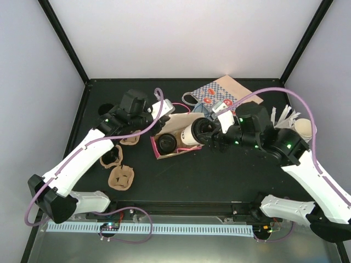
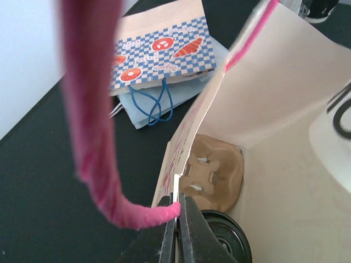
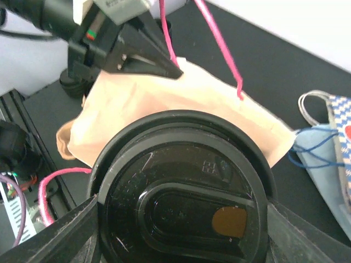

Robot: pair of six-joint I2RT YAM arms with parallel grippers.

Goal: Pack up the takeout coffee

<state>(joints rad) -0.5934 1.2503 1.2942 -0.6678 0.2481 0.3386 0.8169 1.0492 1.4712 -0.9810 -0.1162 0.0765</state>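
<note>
Left gripper: your left gripper [image 2: 176,227] is pinched together on the rim of the pink bag [image 2: 285,82], right where the pink cord handle [image 2: 93,109] meets the edge.
Right gripper: your right gripper [image 3: 181,211] is clamped on the takeout coffee [image 3: 181,186], one finger on each side just under its black lid.
Coffee position: it lies on its side at the bag's mouth, with the lid facing your right wrist and the base pointing into the bag. From above, its white body [image 1: 189,134] sits between the bag's open edges.
Bag: it stands upright on the table [image 1: 219,181] with the mouth open upwards. Your left gripper holds the upper rim up.
Near edge: in the left wrist view the cup's printed wall is close to the bag's right-hand wall. Whether they touch, you cannot tell.
Inside the bag: a pulp carrier [image 2: 214,175] sits against the far end. A round black piece [image 2: 225,235] lies along the lower side, just below your left fingers.
Room inside: there is a bare stretch of cream wall between the cup and the carrier.
Around the bag: a checked bag [image 1: 211,97] lies flat close behind it, and loose carriers [image 1: 122,176] lie well off to the left.
</note>
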